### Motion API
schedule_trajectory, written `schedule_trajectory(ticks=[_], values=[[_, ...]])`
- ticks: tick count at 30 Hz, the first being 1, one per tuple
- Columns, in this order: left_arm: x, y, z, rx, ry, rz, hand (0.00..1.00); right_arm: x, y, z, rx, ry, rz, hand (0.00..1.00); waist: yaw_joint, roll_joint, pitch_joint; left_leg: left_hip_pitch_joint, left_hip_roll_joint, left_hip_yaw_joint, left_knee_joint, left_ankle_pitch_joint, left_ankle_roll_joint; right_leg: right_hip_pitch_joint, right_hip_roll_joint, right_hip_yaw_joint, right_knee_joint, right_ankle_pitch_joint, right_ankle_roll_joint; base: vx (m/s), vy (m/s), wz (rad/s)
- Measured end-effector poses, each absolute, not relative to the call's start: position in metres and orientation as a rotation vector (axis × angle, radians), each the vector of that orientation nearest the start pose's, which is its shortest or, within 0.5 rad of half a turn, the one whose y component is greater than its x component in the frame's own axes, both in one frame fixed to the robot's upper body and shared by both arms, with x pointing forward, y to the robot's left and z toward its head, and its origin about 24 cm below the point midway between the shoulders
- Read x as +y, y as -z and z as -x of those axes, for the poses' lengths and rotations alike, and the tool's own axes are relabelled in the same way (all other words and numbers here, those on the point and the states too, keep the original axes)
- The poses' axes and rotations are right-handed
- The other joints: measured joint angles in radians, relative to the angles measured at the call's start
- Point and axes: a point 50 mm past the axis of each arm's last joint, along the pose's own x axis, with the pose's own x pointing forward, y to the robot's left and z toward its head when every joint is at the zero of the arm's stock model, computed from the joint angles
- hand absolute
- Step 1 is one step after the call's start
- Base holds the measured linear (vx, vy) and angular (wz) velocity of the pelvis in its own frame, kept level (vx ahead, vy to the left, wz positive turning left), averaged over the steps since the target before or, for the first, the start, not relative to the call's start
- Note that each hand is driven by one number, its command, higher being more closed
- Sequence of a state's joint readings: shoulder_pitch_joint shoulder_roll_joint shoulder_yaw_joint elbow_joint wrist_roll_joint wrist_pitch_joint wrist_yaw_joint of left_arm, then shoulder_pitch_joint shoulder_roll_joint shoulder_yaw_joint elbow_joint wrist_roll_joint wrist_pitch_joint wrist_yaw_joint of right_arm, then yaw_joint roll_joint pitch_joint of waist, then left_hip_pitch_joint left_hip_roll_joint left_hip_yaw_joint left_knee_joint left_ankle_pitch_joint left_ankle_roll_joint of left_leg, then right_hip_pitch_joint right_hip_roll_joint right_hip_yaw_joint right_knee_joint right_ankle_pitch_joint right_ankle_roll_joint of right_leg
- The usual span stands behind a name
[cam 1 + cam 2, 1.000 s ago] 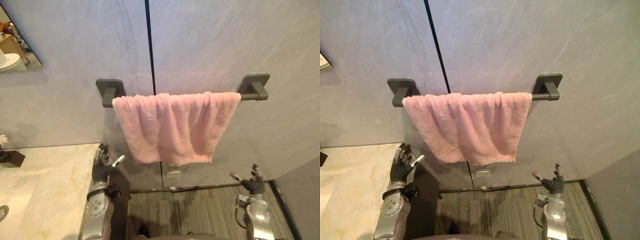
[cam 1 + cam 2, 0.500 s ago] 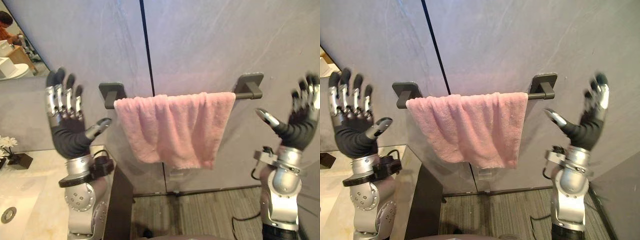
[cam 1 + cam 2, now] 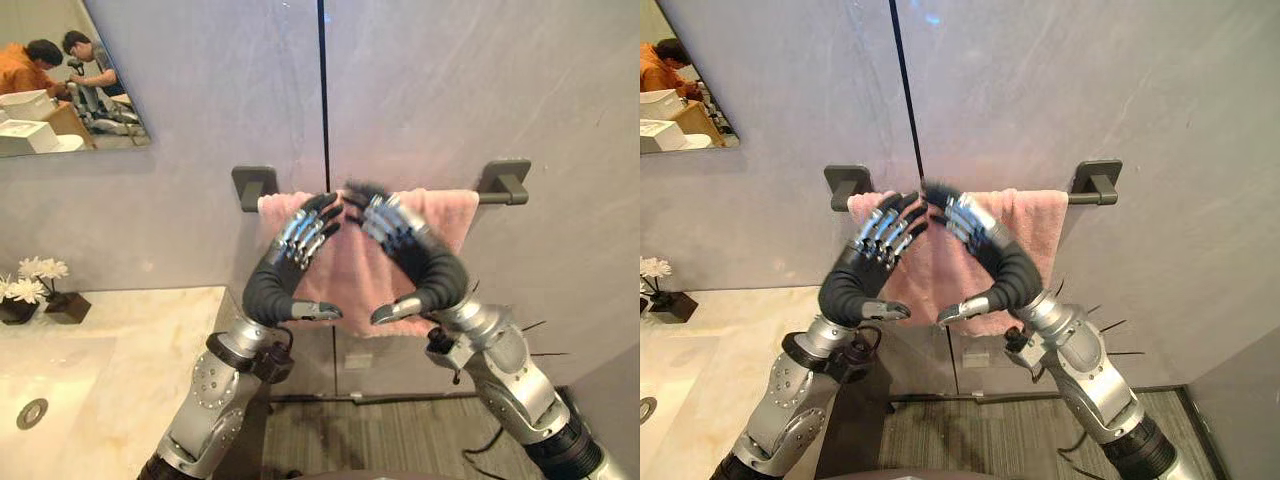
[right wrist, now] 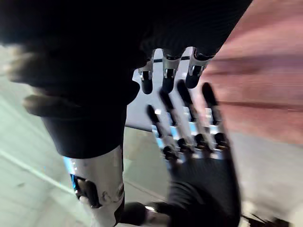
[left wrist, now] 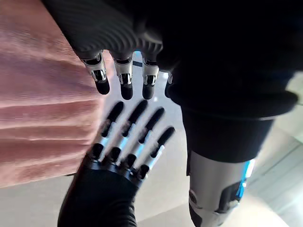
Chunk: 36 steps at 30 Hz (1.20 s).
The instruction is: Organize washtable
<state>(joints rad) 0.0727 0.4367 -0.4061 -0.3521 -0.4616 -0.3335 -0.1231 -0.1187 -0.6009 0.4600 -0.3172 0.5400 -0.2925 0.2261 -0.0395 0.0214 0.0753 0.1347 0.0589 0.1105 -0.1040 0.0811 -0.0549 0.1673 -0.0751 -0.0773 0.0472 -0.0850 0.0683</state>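
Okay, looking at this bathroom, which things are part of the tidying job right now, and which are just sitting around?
In the job:
pink towel, hanging over the towel rail
left robot hand and right robot hand, both open, held up in front of the towel

Just sitting there:
white flowers in dark pots on the counter
wall mirror
sink drain

Head stereo, close wrist cameras, toward towel (image 3: 355, 270)
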Motion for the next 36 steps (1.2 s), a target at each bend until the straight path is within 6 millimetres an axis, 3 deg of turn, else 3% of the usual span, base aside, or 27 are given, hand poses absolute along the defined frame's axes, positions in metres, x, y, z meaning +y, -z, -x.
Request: schedule_trajectory(ticks=[2, 10, 14, 19, 24, 30, 36], values=[[0.118, -0.093, -0.207, -0.304, 0.597, 0.129, 0.0, -0.12, -0.113, -0.229, -0.307, -0.818, 0.037, 0.0, 0.001, -0.001, 0.0, -0.003, 0.0, 0.0, 0.0, 0.001, 0.0, -0.004, 0.0, 0.0, 0.001, 0.0, 0.0, -0.02, -0.004, 0.0], [0.121, -0.067, -0.209, -0.182, 0.578, 0.1, 0.0, -0.128, -0.067, -0.234, -0.144, -0.752, 0.278, 0.0, 0.001, 0.0, 0.001, -0.018, 0.0, -0.008, 0.0, 0.011, -0.001, -0.018, 0.0, -0.004, 0.005, 0.001, -0.001, 0.0, -0.006, 0.02], [0.117, -0.057, -0.215, -0.181, 0.49, 0.049, 0.0, -0.138, -0.04, -0.237, -0.071, -0.557, 0.328, 0.0, 0.002, 0.007, 0.006, -0.029, -0.001, -0.018, 0.0, 0.016, 0.0, -0.024, 0.0, -0.011, 0.006, 0.0, -0.002, -0.03, -0.011, 0.06], [0.138, -0.045, -0.226, -0.157, 0.248, -0.045, 0.0, -0.157, -0.05, -0.247, -0.135, -0.292, 0.319, 0.0, -0.002, 0.01, 0.015, -0.045, 0.002, -0.022, 0.0, 0.02, 0.001, -0.038, 0.003, -0.014, 0.001, 0.0, -0.003, -0.03, -0.008, 0.02], [0.162, -0.05, -0.231, -0.189, 0.063, -0.1, 0.0, -0.175, -0.055, -0.249, -0.159, -0.121, 0.305, 0.0, -0.001, 0.001, 0.016, -0.072, 0.002, -0.02, 0.0, 0.021, 0.001, -0.065, 0.003, -0.011, 0.0, 0.005, -0.005, 0.01, -0.002, -0.01], [0.184, -0.053, -0.231, -0.206, -0.121, -0.094, 0.0, -0.191, -0.052, -0.241, -0.148, 0.013, 0.246, 0.0, -0.003, -0.006, 0.018, -0.075, 0.002, -0.018, 0.0, 0.021, 0.0, -0.065, 0.003, -0.011, -0.007, 0.008, -0.008, 0.02, -0.005, -0.01], [0.195, -0.048, -0.224, -0.184, -0.189, -0.099, 0.0, -0.205, -0.052, -0.225, -0.146, 0.116, 0.198, 0.0, -0.006, -0.008, 0.019, -0.075, 0.004, -0.01, 0.0, 0.02, 0.0, -0.065, 0.005, -0.006, -0.016, 0.016, -0.006, -0.01, -0.002, -0.03]])
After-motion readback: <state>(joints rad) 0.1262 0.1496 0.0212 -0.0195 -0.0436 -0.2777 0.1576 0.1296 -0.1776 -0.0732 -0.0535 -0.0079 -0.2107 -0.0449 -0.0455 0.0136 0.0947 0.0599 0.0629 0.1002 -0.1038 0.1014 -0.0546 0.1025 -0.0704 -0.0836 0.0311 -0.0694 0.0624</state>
